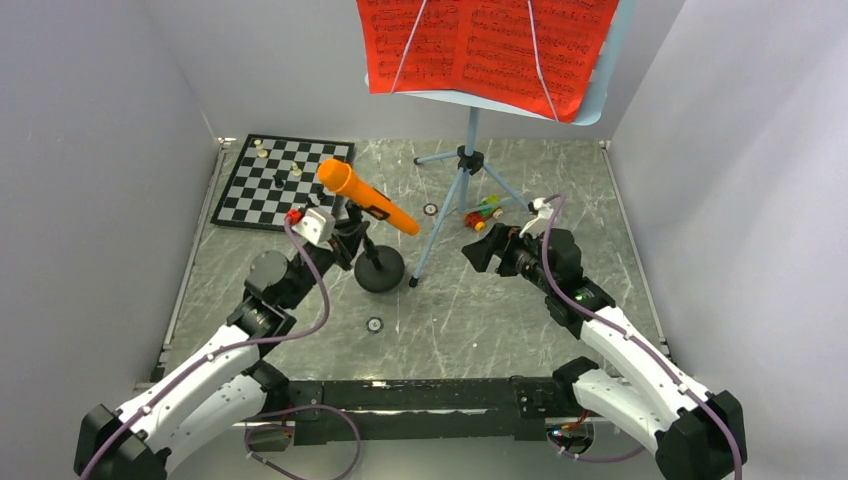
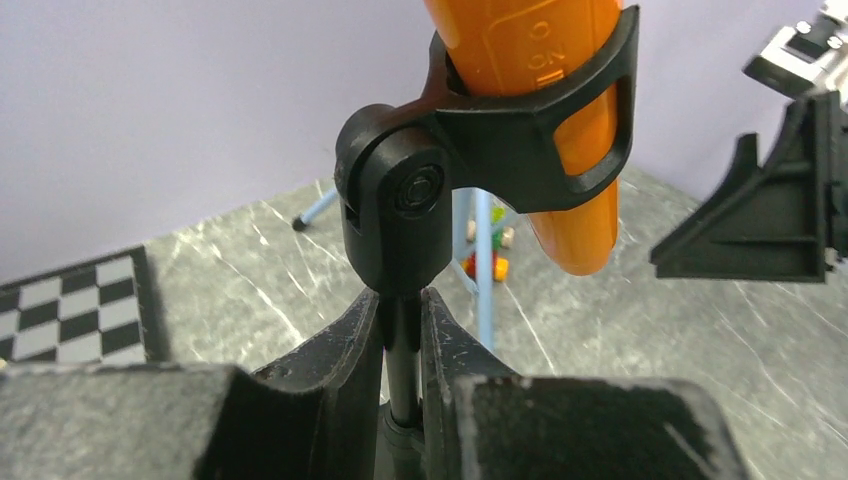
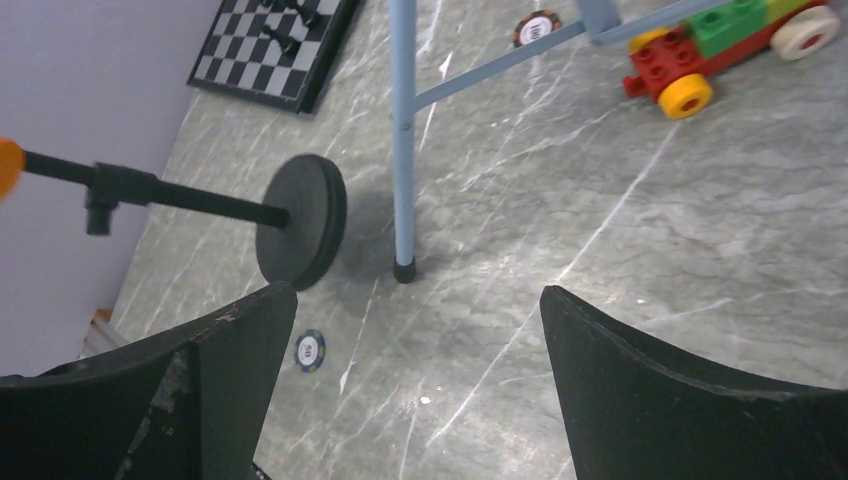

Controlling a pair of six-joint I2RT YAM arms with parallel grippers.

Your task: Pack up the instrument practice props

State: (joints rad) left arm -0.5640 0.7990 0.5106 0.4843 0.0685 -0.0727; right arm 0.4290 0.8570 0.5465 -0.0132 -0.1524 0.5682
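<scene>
My left claw [image 2: 400, 310] is clamped on the thin black rod [image 2: 402, 380] of the microphone stand, just under its swivel joint [image 2: 395, 205]. Above it the orange microphone [image 1: 365, 197] sits in a black plastic clip [image 2: 560, 110]. Its long axis slants from the head, up toward the chessboard [image 1: 285, 180], down to the tail, which points at my right claw [image 1: 480, 250]. That claw is spread wide and empty, near the tail but not touching it. I judge it the one to draw the smooth, tapered body out along that axis. The stand's flat round base [image 3: 302, 222] hangs above the grey marbled surface [image 3: 600, 300], near one foot of the light-blue music stand [image 1: 463, 170], which carries the red sheet-music pages [image 1: 480, 45].
</scene>
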